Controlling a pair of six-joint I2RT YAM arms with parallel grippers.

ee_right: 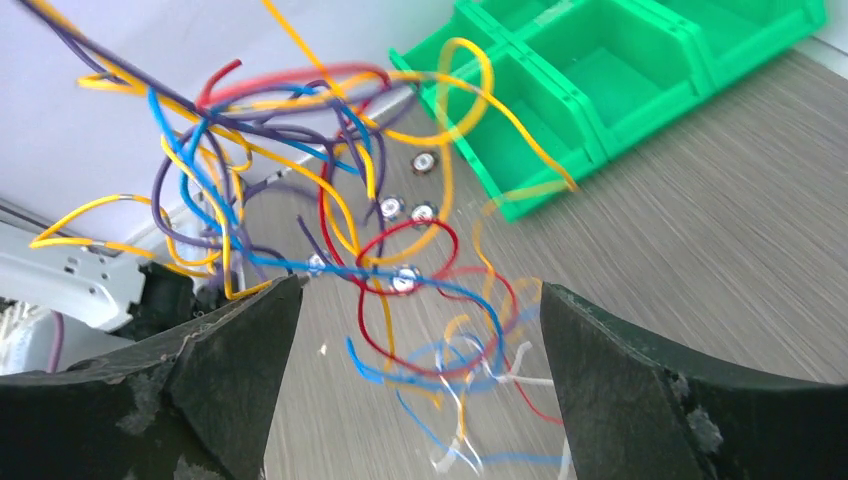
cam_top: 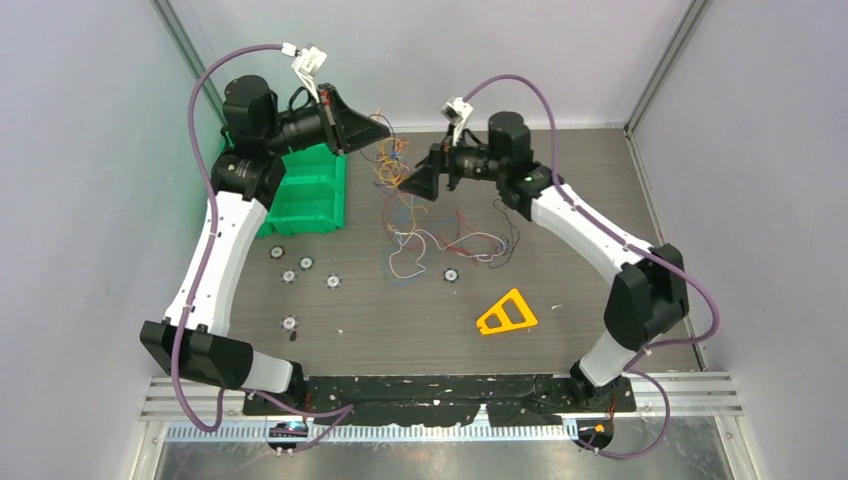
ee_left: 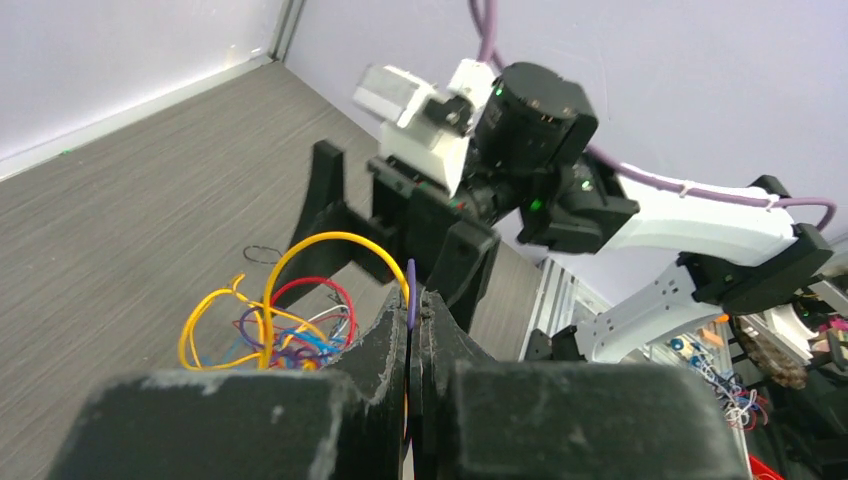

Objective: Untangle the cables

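- the job looks barely started to me — the cables [cam_top: 440, 240] are 1 knotted bunch, with no strand lying free on its own.
- part of the bunch sprawls on the table [cam_top: 600, 330] around the middle, and the rest hangs in the air toward the far side, just right of the green bins [cam_top: 310, 195].
- red, yellow, blue and purple loops cross each other many times in the right wrist view, so i judge nearly all the separating is left to do.
- the left gripper [ee_left: 411, 305] is pressed together on the strands: a purple one and a yellow one run up between its closed fingers, and the raised clump hangs from there.
- the right gripper [ee_right: 420, 290] is spread wide, holding nothing. it sits just right of the left one, pointed at the hanging loops.
- several strands pass across the gap between its fingers — i cannot tell whether any of them touch.
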